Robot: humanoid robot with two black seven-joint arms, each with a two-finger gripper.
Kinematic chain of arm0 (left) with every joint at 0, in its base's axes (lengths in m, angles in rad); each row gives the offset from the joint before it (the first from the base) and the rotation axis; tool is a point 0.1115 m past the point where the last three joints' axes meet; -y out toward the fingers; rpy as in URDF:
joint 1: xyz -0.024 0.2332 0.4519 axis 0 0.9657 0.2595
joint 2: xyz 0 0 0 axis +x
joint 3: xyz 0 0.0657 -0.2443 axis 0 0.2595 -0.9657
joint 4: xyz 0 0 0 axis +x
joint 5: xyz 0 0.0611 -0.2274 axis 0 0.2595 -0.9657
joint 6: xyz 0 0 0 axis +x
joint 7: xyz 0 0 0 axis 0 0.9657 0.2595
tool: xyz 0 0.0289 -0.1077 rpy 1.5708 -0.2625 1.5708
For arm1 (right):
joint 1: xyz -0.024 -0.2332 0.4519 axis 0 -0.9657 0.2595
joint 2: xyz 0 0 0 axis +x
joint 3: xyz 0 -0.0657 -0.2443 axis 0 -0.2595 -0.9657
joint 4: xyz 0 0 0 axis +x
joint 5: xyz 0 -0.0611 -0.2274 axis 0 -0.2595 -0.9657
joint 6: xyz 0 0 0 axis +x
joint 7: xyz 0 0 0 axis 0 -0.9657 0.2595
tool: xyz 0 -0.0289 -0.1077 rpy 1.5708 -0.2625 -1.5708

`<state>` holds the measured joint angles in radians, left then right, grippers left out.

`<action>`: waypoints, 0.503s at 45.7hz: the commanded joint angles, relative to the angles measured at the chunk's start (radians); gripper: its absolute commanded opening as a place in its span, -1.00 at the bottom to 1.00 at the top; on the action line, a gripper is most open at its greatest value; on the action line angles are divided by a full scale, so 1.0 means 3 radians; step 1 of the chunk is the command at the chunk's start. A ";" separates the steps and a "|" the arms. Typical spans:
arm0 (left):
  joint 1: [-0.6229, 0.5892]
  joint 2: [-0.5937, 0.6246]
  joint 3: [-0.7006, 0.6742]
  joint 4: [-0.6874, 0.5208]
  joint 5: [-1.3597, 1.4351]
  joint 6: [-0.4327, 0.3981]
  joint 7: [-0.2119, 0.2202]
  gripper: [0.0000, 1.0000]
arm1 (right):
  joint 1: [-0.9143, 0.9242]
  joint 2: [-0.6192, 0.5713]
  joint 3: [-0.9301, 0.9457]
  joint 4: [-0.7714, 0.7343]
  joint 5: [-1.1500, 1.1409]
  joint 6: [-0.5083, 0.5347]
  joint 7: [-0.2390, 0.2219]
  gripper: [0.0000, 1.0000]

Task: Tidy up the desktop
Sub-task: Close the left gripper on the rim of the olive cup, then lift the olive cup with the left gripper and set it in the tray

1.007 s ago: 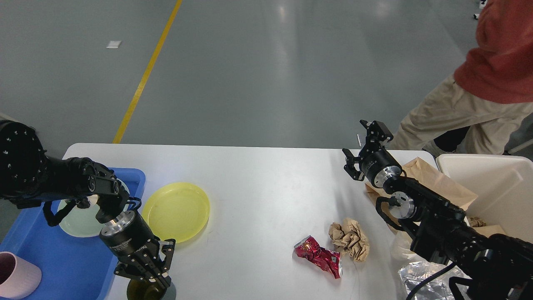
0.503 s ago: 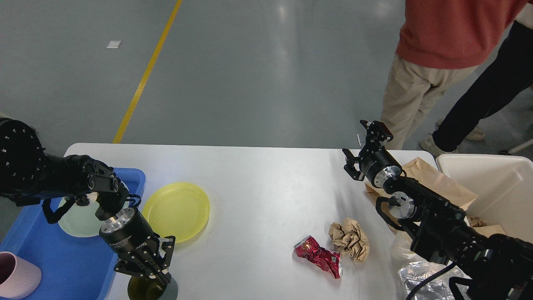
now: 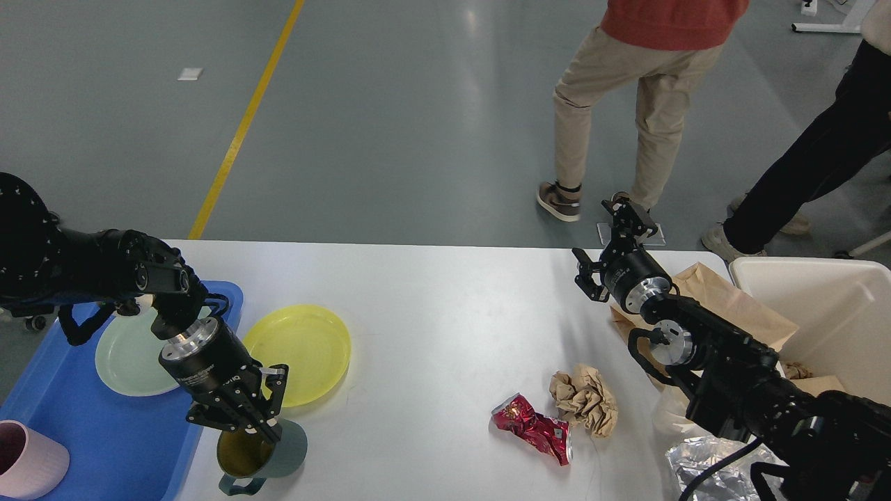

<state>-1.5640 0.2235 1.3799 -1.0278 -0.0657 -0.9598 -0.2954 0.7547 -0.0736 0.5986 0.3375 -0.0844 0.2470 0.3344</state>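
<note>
The white desktop [image 3: 431, 313] fills the lower part of the head view. My left gripper [image 3: 240, 419] points down near the front left and is shut on the rim of a teal mug [image 3: 268, 456] with a gold inside and its handle toward me. My right gripper [image 3: 607, 245] is open and empty, held above the far right of the desktop. A crumpled red snack bag [image 3: 532, 428] and a crumpled brown paper ball [image 3: 585, 400] lie at the front right.
A yellow plate [image 3: 296, 355] lies beside a blue tray [image 3: 97, 431] holding a pale green plate [image 3: 129, 358] and a pink cup [image 3: 28, 463]. A brown paper bag [image 3: 724, 299], a cream bin [image 3: 828, 313] and crumpled foil [image 3: 717, 470] are at the right. Two people stand behind the table.
My left gripper has moved up in the view with the teal mug, which now shows in full. The person in red has walked left behind the table. The right arm has not moved.
</note>
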 commanded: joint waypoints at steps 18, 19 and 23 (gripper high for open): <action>-0.0043 0.0124 0.0104 -0.0031 -0.0021 0.0000 -0.0038 -1.00 | 0.0000 0.0000 0.0004 0.0000 0.0000 0.0000 0.0000 1.00; -0.0068 0.0139 0.0125 -0.0031 -0.0021 0.0000 -0.0053 -1.00 | 0.0000 0.0000 -0.0001 0.0000 0.0000 0.0000 0.0000 1.00; -0.0186 0.0216 0.0232 -0.0036 -0.0021 0.0000 -0.0104 -1.00 | 0.0000 0.0000 -0.0001 0.0000 0.0000 0.0000 0.0000 1.00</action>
<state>-1.5817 0.2621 1.4126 -1.0372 -0.0711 -0.9598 -0.3090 0.7548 -0.0736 0.5983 0.3375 -0.0844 0.2470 0.3344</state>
